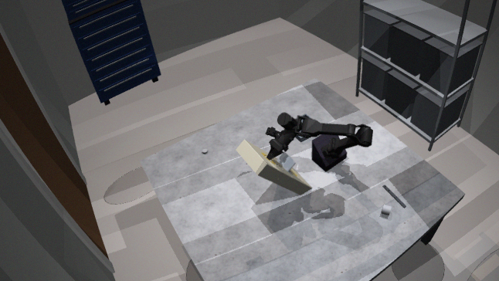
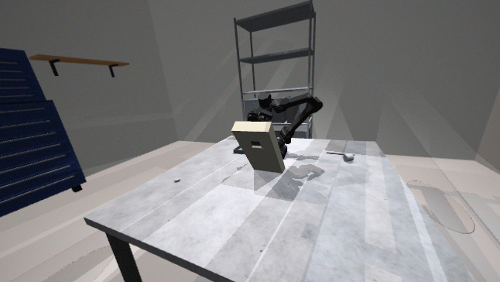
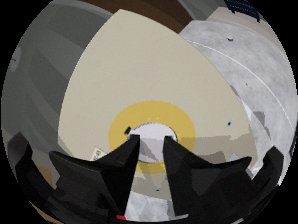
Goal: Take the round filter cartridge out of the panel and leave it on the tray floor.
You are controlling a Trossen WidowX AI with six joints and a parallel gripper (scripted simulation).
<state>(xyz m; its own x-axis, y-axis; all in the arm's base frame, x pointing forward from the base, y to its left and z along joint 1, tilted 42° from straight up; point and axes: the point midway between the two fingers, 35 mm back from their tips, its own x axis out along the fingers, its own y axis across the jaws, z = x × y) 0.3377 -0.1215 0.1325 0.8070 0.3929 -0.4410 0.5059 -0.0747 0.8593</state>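
Note:
The service panel (image 1: 249, 154) (image 2: 259, 159) (image 3: 150, 60) is a cream, tilted slab on the table. The filter cartridge (image 3: 152, 130) shows in the wrist view as a pale round face inside a yellow ring (image 3: 175, 114) on the panel. My gripper (image 3: 151, 138) (image 1: 269, 157) is at the panel face, its two black fingertips closed on the cartridge at its slots. The fingers hide part of the face, and I cannot tell whether it stands out from the panel. A dark-rimmed tray (image 2: 238, 151) shows partly behind the panel in the exterior view.
A pale grey piece (image 1: 286, 162) is by the panel's lower face. The dark arm base (image 1: 326, 154) stands behind it. A white cylinder (image 1: 385, 209) (image 2: 348, 157) and a dark bar (image 1: 394, 196) lie to the right. A small pale disc (image 1: 205, 151) (image 2: 177, 180) lies left.

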